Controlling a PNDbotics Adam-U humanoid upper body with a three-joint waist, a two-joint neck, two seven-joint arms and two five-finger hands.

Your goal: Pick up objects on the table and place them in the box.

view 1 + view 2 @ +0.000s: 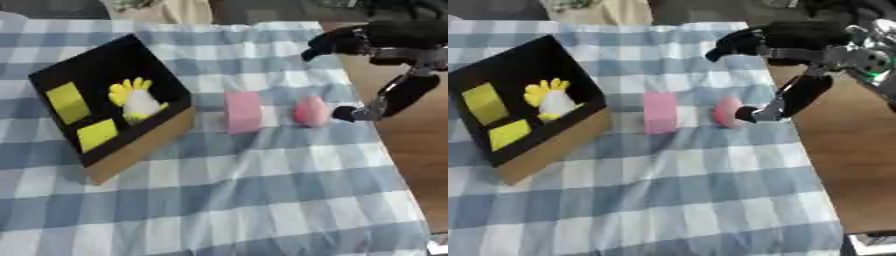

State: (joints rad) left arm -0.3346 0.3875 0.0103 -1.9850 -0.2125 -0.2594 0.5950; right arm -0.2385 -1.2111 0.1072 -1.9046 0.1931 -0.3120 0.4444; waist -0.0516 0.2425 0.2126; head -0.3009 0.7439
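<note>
Right hand (785, 75) hangs open, thumb tip just beside the pink egg (311, 111), which lies at its nine o'clock on the checked cloth (262, 200). Contact appears absent. Box (140, 145) lies farther at nine o'clock.

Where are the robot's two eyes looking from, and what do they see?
Left eye view: sits in the head, looks down at the checked table; the right hand comes in from the upper right.
Right eye view: sits beside the other eye, looks down the same way; more of the right arm shows.
Both share: the black box with yellow blocks and a toy, the pink block, and the pink egg by the hand's thumb.
</note>
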